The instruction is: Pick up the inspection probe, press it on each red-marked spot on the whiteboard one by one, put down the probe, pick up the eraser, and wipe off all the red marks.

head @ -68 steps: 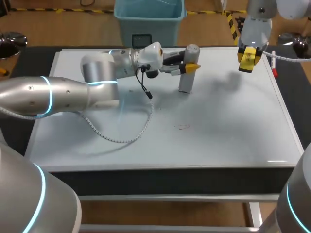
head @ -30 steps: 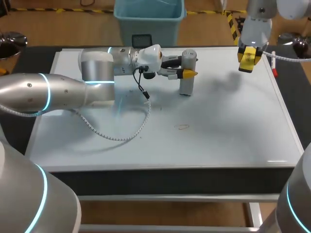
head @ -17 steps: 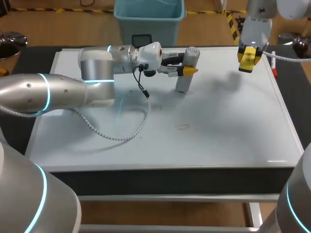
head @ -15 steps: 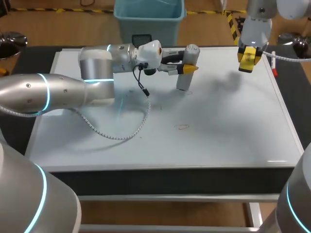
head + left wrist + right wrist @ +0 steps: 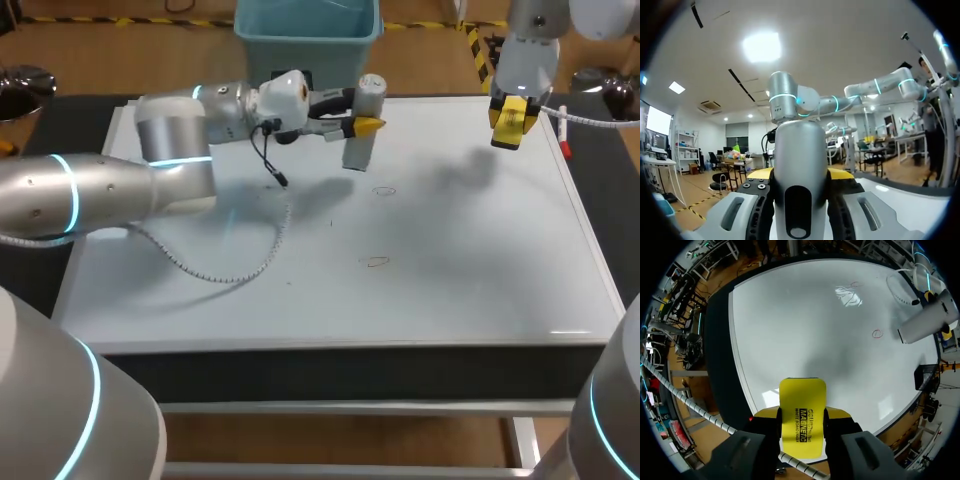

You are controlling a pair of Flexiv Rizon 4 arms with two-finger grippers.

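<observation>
While the inspection probe [image 5: 357, 148] hangs slightly tilted near the far edge of the whiteboard [image 5: 470, 290], I see my left claw [image 5: 362, 120] clamped on its grey body from both sides, yellow tips pressed against it. One red mark [image 5: 384, 190] lies close to the probe's lower end but not under it, and a second red mark [image 5: 377, 262] sits nearer the board's middle. My right claw [image 5: 508, 128], over the far right corner, grips the yellow eraser [image 5: 510, 118], well apart from the probe.

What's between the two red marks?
Just bare white board, from the farther small red mark to the nearer small red mark, shown in the head view.
</observation>
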